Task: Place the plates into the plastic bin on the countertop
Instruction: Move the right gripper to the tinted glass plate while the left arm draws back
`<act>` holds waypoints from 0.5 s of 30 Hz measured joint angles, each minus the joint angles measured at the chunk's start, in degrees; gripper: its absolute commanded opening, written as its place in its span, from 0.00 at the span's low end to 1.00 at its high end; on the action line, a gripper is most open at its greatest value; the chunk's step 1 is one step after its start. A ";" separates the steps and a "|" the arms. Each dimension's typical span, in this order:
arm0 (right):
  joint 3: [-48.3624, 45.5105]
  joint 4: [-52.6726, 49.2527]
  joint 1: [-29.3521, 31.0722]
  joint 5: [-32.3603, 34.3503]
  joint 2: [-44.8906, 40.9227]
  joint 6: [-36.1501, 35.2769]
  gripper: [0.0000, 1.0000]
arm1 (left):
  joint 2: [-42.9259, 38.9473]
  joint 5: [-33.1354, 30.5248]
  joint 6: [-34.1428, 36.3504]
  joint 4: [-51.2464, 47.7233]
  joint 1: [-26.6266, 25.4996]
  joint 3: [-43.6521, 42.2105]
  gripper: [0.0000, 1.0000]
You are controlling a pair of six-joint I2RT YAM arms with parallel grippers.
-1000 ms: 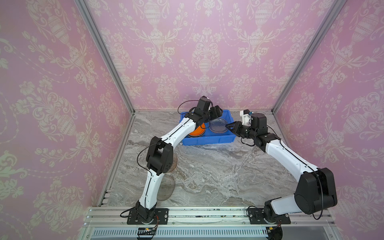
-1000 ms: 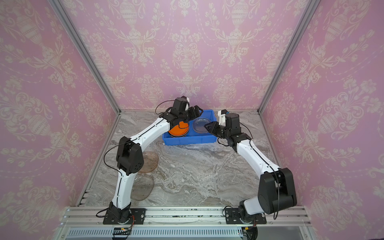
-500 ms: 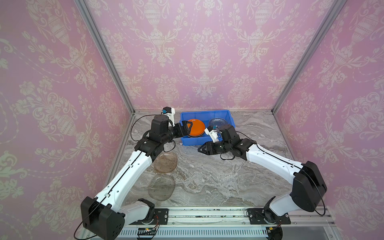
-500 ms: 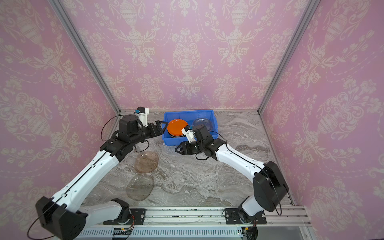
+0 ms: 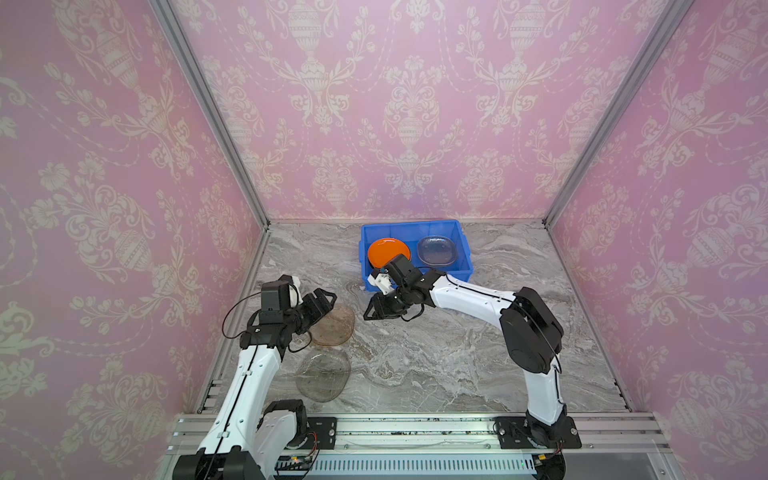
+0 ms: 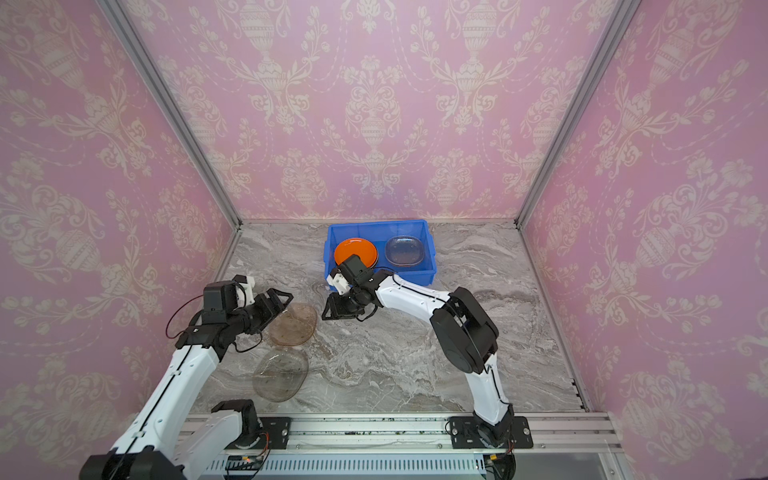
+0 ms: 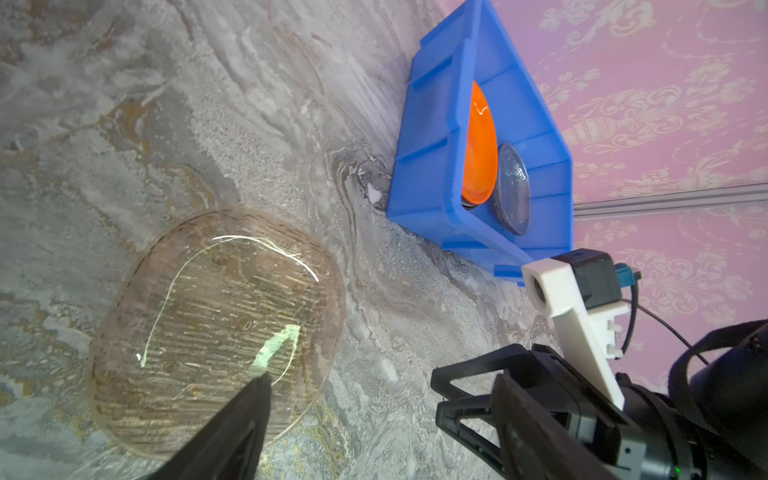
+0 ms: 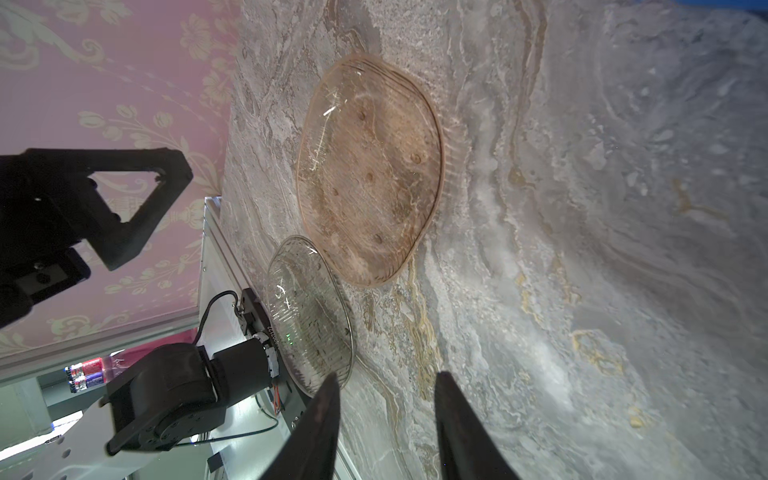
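Both end effectors are outside the blue bin [image 5: 411, 226], on its robot-facing side, over the counter [image 5: 436, 357].

Left end effector [image 5: 323, 305]: jaws spread wide, nothing between them. It sits over the rim of the brown glass plate [image 5: 336, 330].

Right end effector [image 5: 370, 312]: jaws partly apart, empty. It sits between the bin's near corner on the left-arm side and the brown glass plate, with its tips pointing at that plate.

Plates:
- orange plate [image 5: 388, 252] and bluish clear plate [image 5: 437, 250] lie side by side inside the bin, orange in the half nearer the left arm.
- brown glass plate lies flat on the counter, out from that same near corner of the bin.
- grey clear plate [image 5: 323, 376] lies flat further from the bin, just beside the brown one. Can't tell if their rims touch.
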 measured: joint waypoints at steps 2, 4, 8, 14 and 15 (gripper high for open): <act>2.14 -0.98 0.39 -0.81 2.99 -0.39 0.31 | 0.00 1.57 -0.83 0.94 1.84 -1.90 0.82; 3.82 -1.99 0.79 -1.57 5.97 -0.74 0.30 | 0.00 3.02 -1.66 1.92 3.26 -2.91 0.82; 6.01 -3.82 1.18 -2.36 9.88 -0.79 0.31 | 0.00 4.72 -1.88 2.99 4.85 -2.99 0.81; 9.97 -5.60 1.49 -3.56 12.83 -0.79 0.32 | -0.50 5.97 -1.90 3.23 7.04 -3.61 0.81; 10.49 -5.68 1.49 -3.72 13.11 -0.79 0.33 | -0.83 6.12 -1.90 3.23 7.39 -3.91 0.80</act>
